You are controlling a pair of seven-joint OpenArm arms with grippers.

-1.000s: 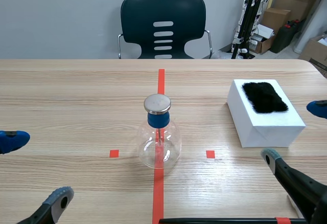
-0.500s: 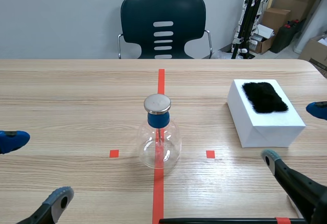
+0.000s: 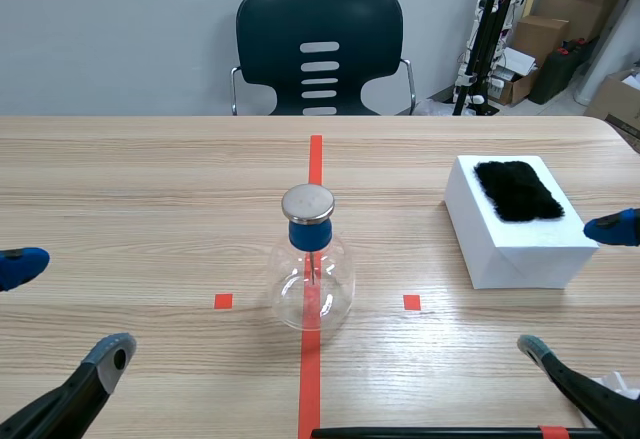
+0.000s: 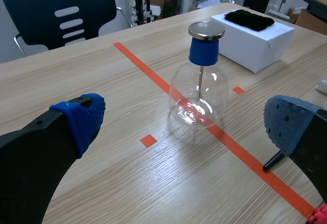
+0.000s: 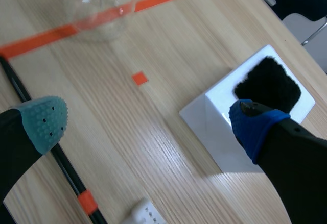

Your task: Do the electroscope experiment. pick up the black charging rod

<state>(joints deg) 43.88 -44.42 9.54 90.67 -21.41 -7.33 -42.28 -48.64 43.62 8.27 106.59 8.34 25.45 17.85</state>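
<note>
The black charging rod (image 3: 430, 431) lies along the table's near edge, with an orange band (image 3: 553, 431) near its right end. In the right wrist view the rod (image 5: 36, 112) runs under my lower finger. My right gripper (image 3: 573, 289) is open above the rod's right part, holding nothing. My left gripper (image 3: 65, 309) is open at the near left, well away from the rod. The left wrist view shows only the rod's tip (image 4: 273, 161) beside one finger. The glass electroscope flask (image 3: 312, 269), with a blue collar and metal cap, stands on the centre tape line.
A white box (image 3: 515, 234) topped with black fur (image 3: 517, 191) stands at the right, ahead of my right gripper. A small white object (image 5: 145, 211) lies by the rod's banded end. A dark chair (image 3: 320, 49) is behind the table.
My right gripper has dropped back toward the near edge, its lower finger now closer to the rod. The left gripper shifted slightly outward to the left. Rod, flask and box are unmoved.
</note>
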